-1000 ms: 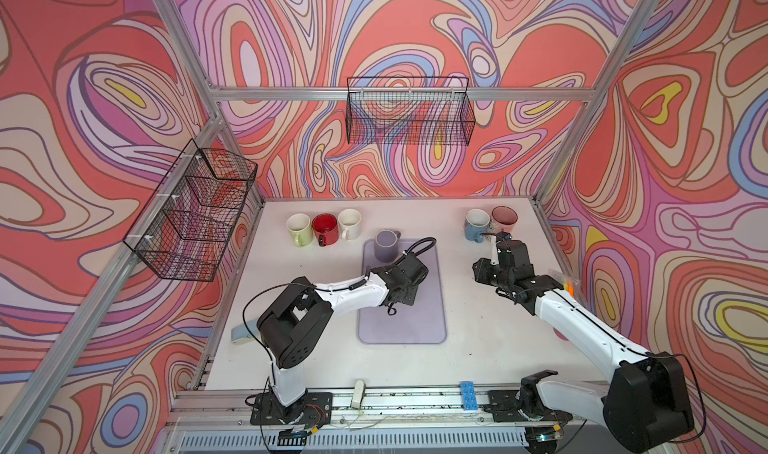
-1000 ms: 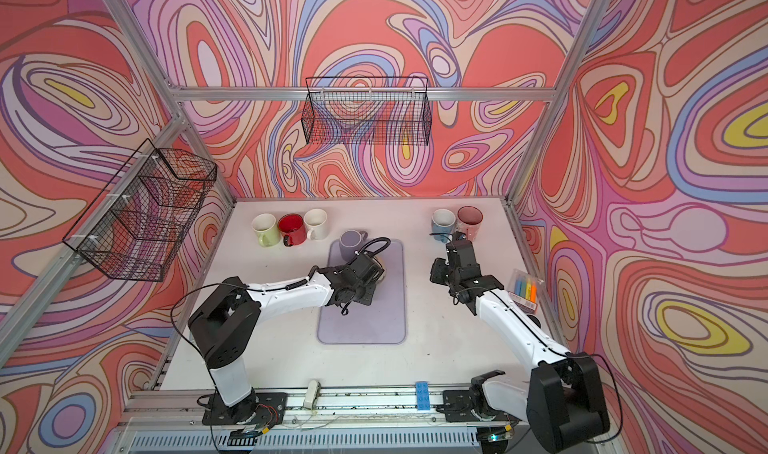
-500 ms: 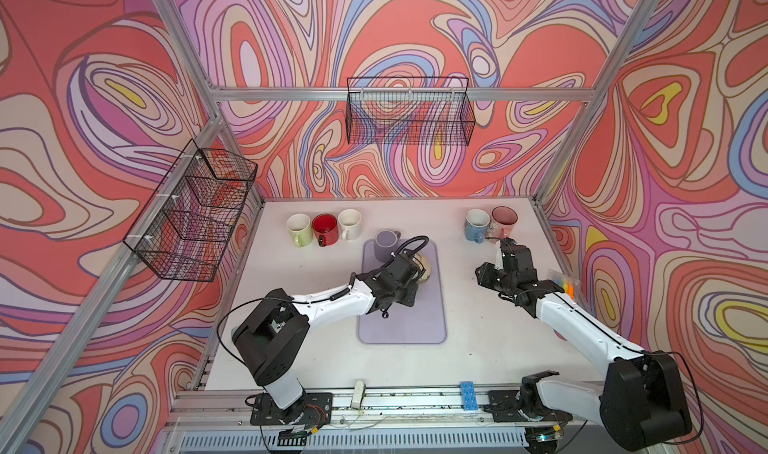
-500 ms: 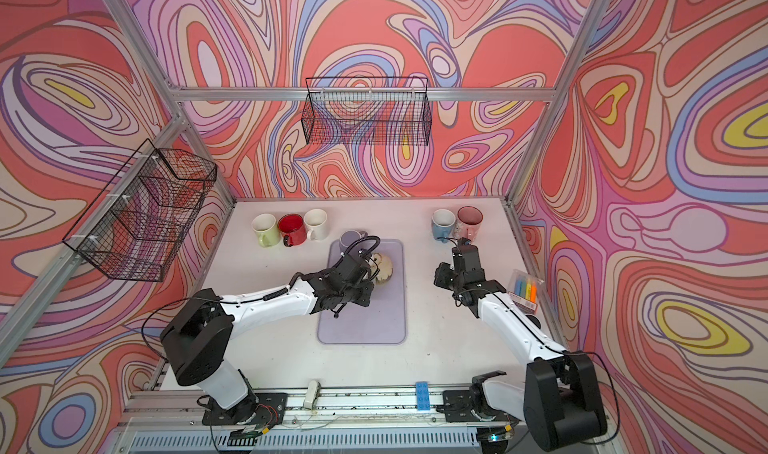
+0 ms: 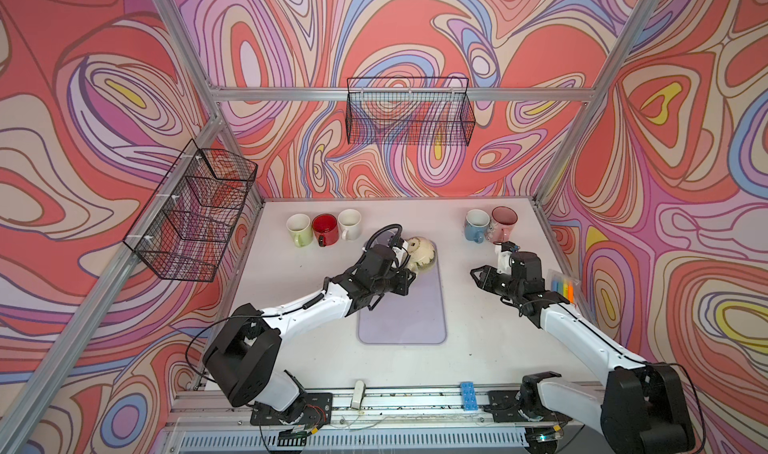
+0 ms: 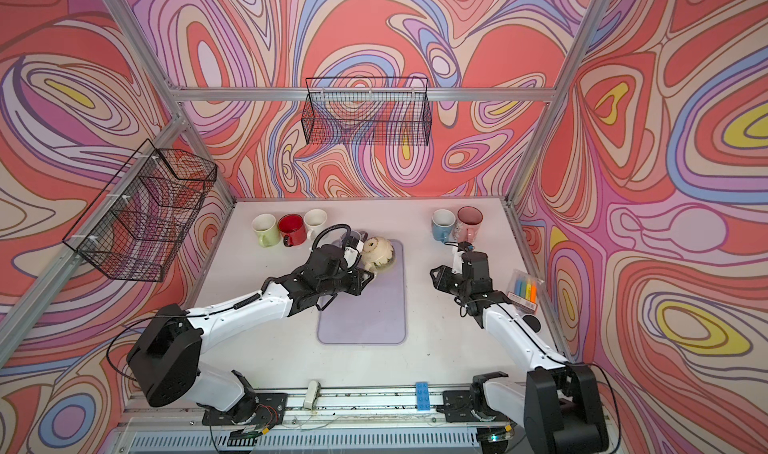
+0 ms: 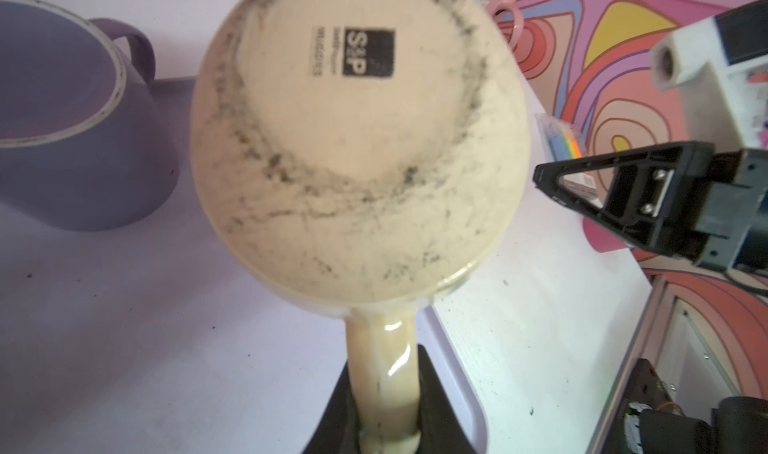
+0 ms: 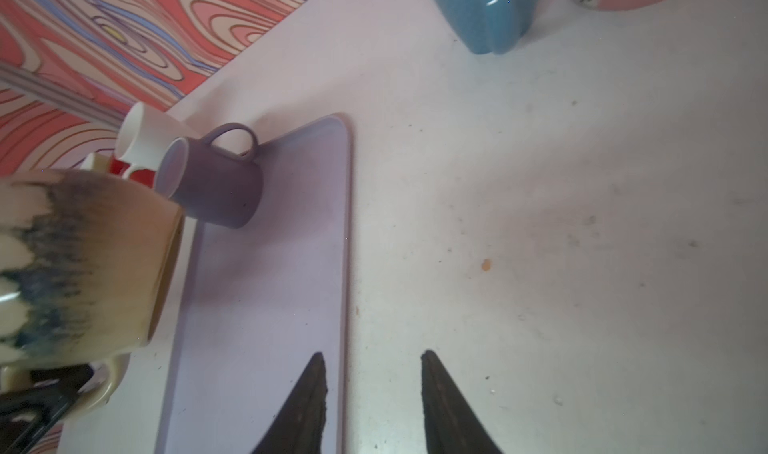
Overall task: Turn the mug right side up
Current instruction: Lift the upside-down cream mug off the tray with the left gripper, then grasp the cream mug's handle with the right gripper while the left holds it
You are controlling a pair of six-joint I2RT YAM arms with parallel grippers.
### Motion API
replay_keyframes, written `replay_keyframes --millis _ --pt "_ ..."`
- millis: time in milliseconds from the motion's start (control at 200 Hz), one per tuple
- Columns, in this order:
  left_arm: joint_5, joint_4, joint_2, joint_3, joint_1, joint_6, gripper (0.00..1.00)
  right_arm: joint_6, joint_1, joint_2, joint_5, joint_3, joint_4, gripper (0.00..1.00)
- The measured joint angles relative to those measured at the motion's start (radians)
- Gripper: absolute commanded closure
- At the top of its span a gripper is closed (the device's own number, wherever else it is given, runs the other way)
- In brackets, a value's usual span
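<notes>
Left end effector (image 7: 386, 402) has the mug (image 7: 357, 149) by its handle (image 7: 380, 340), mid-frame, base facing it, mouth pointing away.

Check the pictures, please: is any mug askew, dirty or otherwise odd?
Yes. The cream mug, gripped by its handle in the left gripper, hangs tilted above the lilac mat, not yet upright. Its base shows dark grey smudges in a ring.

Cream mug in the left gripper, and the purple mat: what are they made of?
Cream mug: likely glazed ceramic; glossy highlight on the handle, duller base with a printed stamp and dark scuffs. Purple mat: probably silicone or soft plastic, matte; thin, raised rim, rounded corners, no glare.
</notes>
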Motion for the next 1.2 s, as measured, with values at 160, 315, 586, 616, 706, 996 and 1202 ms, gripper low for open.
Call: replay_keyframes --millis 160,315,586,616,706,996,1202 --pt "0.075 0.074 -0.026 0.002 0.017 -0.014 1.0 0.057 0.0 -0.023 -0.229 -0.074 0.211 0.55" --pt "0.134 0.139 -0.027 0.015 0.026 -0.029 1.0 0.203 0.0 0.012 -0.415 -0.15 0.52 0.48" --pt "0.206 0.261 -0.008 0.059 0.031 -0.071 1.0 0.478 0.022 0.121 -0.513 -0.212 1.017 0.46" --pt "0.211 0.272 -0.006 0.061 0.031 -0.076 1.0 0.497 0.031 0.129 -0.513 -0.213 1.051 0.46" --pt "0.225 0.29 -0.003 0.061 0.031 -0.087 1.0 0.545 0.057 0.159 -0.511 -0.213 1.151 0.46" --pt "0.247 0.321 -0.002 0.061 0.031 -0.122 1.0 0.665 0.133 0.345 -0.468 -0.186 1.431 0.5" --pt "0.252 0.336 -0.002 0.061 0.03 -0.131 1.0 0.694 0.166 0.393 -0.431 -0.145 1.497 0.5"
